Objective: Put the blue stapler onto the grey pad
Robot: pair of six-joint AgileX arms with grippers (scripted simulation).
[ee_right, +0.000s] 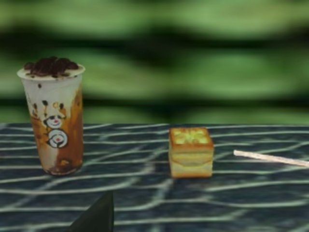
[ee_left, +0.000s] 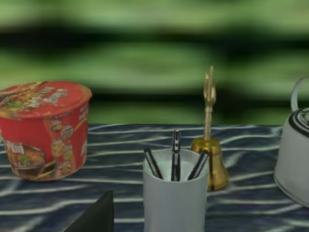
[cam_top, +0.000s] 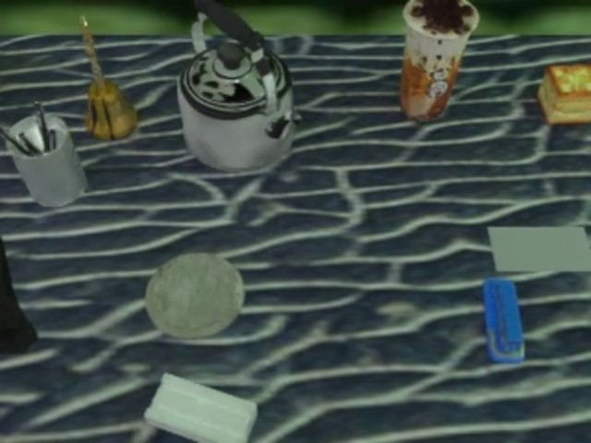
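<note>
The blue stapler (cam_top: 503,321) lies flat on the counter (cam_top: 369,212) near the top view's right edge, long axis running roughly front to back. The grey pad (cam_top: 540,248) sits just beyond it, flat, slightly further right; a narrow strip of counter shows between them, so stapler and pad are apart, not touching. Nothing rests on the pad.

Left of centre there's a round grey-green disc (cam_top: 195,295), and nearer the front edge a ridged whitish block (cam_top: 200,409), lying at a slant. Along the back: a black-and-white kettle (cam_top: 236,97) with a dark handle, a tall drink cup (cam_top: 436,57) with dark topping to its right, a square of yellow layered cake (cam_top: 565,92) at the far right. On the left side, a brass bell (cam_top: 109,103) and a white cup holding pens (cam_top: 48,161), just beside each other.

My left arm only shows as a dark shape at the top view's left edge (cam_top: 13,309); my left wrist view looks over the pen cup and bell to a red instant-noodle tub (ee_left: 42,128), with one dark corner of pincer hardware at the frame's edge. My right wrist view faces the drink cup, the cake and a pale straw-like stick (ee_right: 270,158), same dark corner. I can't tell the spread of either pincer; neither holds the stapler.
</note>
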